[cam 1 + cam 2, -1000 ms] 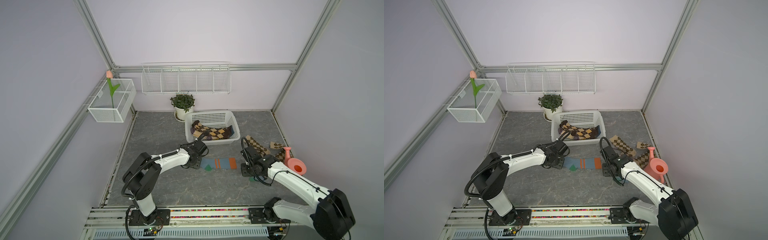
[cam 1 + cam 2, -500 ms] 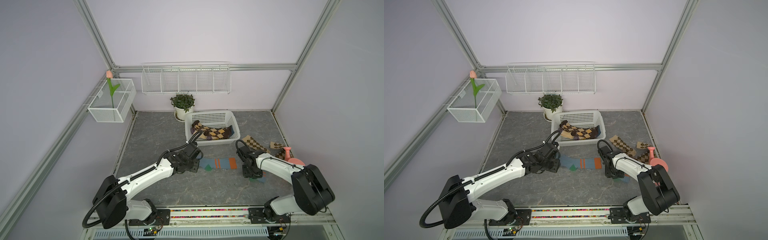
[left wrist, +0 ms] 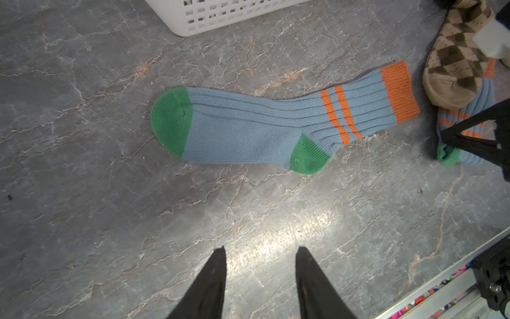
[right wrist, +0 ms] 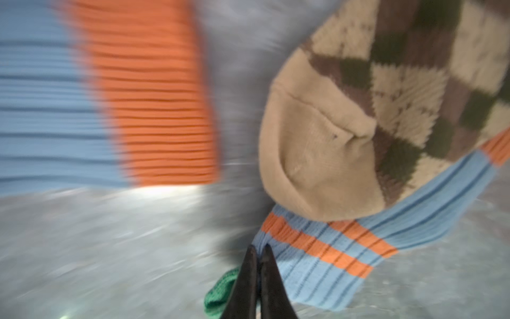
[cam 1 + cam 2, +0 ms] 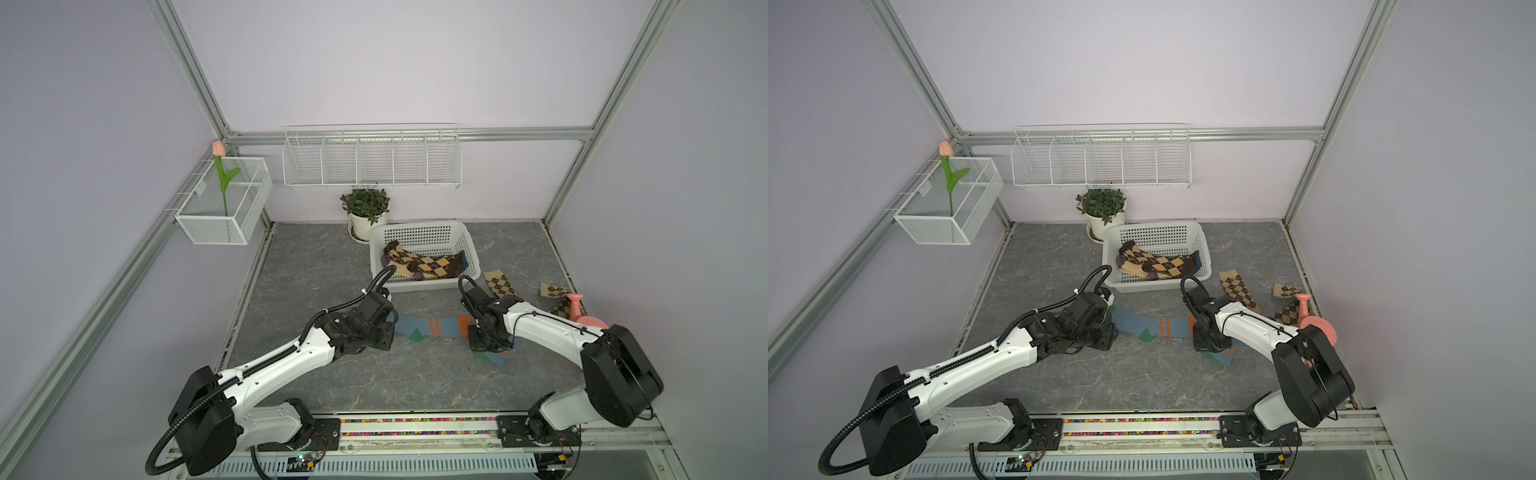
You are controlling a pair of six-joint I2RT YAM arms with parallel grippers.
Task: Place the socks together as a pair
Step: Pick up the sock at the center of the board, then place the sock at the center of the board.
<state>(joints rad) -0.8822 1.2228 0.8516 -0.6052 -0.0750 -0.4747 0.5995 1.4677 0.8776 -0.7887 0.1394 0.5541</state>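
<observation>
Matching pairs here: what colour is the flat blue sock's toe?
Green; the toe shows best in the left wrist view.

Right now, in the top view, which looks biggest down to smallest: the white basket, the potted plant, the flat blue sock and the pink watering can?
1. white basket
2. flat blue sock and potted plant: they look about alike, and the plant sits farther back, so no ranking
3. pink watering can, partly hidden by the right arm

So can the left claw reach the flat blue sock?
Probably yes. The left claw is open and empty, and the flat blue sock lies spread out right in front of it, with nothing between them.
</observation>
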